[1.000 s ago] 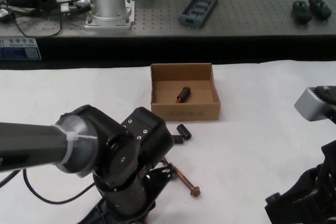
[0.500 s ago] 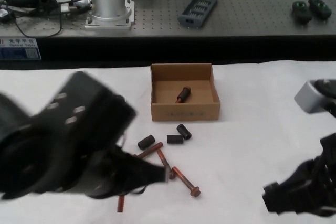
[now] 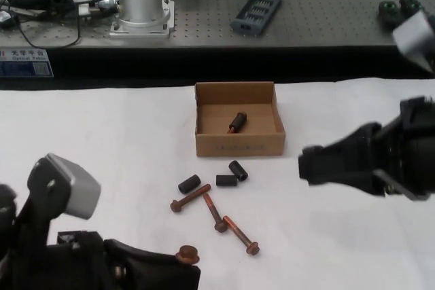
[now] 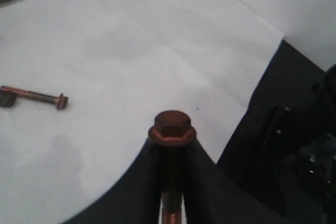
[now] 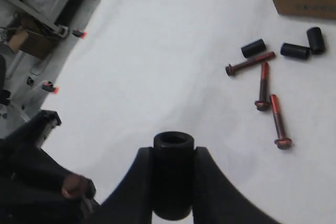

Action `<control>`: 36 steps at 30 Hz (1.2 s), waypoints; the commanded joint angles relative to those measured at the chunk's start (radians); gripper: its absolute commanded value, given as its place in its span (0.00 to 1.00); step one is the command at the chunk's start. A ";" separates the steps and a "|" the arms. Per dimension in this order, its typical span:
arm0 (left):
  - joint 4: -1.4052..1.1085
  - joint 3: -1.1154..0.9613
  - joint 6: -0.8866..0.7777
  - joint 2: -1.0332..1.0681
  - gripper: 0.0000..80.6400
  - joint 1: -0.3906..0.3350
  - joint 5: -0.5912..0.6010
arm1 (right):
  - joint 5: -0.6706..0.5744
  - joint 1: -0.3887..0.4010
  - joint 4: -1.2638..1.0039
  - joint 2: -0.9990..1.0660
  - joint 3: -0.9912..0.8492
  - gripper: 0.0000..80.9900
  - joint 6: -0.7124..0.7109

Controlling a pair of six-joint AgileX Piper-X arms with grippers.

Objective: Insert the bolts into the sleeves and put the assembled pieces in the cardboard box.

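The left arm (image 3: pixel 41 263) lies low at the near left corner of the white worktop (image 3: pixel 102 134), with its forearm stretched rightward. The left tool (image 4: pixel 172 142) is closed tight on the shank of a bolt (image 4: pixel 172 128), one dark finger pressing each side. The bolt's hexagonal flanged head stands just clear of the fingertips. The right arm (image 3: pixel 401 147) comes in from the right edge and points leftward toward the middle. The right tool (image 5: pixel 173 153) is clamped around a black sleeve (image 5: pixel 173 182), which it holds lengthwise between the fingers, the open bore facing outward past their tips. The two tools face each other across the worktop and are well apart. Between them, three loose bolts (image 3: pixel 212 212) lie scattered at differing angles. Three loose sleeves (image 3: pixel 226 180) lie on their sides just beyond them, near the front wall of the cardboard box (image 3: pixel 238 146). The box sits open at the middle of the worktop, and one assembled piece (image 3: pixel 236 121) rests tilted on its floor.
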 commanded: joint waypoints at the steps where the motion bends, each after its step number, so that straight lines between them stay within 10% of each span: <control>1: -0.068 0.005 0.018 -0.027 0.01 0.000 0.053 | -0.020 -0.003 -0.037 -0.013 -0.005 0.02 0.019; 14: -0.223 0.005 -0.032 -0.027 0.01 0.126 -0.004 | -0.174 0.019 0.044 -0.013 -0.005 0.02 -0.042; 36: -0.409 -0.216 -0.374 0.243 0.01 0.289 0.235 | -0.189 0.210 -0.154 0.198 -0.005 0.02 -0.242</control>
